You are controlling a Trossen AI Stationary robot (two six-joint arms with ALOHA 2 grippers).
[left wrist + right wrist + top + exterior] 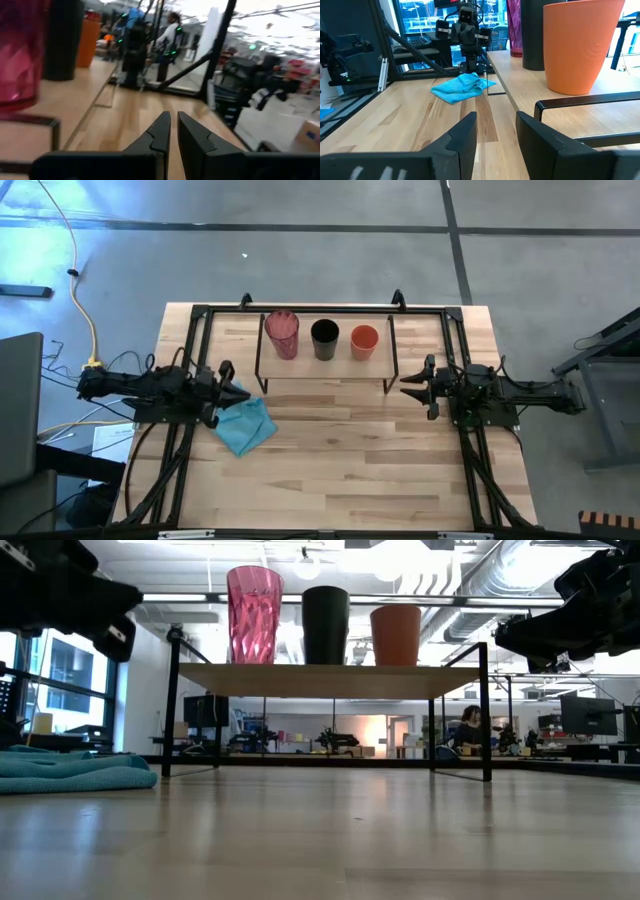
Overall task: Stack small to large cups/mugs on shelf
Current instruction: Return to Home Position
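Note:
A low shelf [325, 370] with black legs and a light wood top stands at the table's far middle. On it, in a row from left to right, three cups stand upright on their bases. They are a tall pink tumbler [283, 335], a black cup [324, 338] and a short orange cup [364, 342]. They also show in the low view: the tumbler [254, 615], the black cup [325, 625], the orange cup [396, 635]. My left gripper [243, 392] is shut and empty by the shelf's left near corner. My right gripper [404, 388] is open and empty by its right near corner.
A teal cloth [245, 425] lies crumpled on the table just near my left gripper; it also shows in the right wrist view [462, 86]. Black frame rails [190, 330] run along the table's left, right and far sides. Bare wood lies nearward of the shelf.

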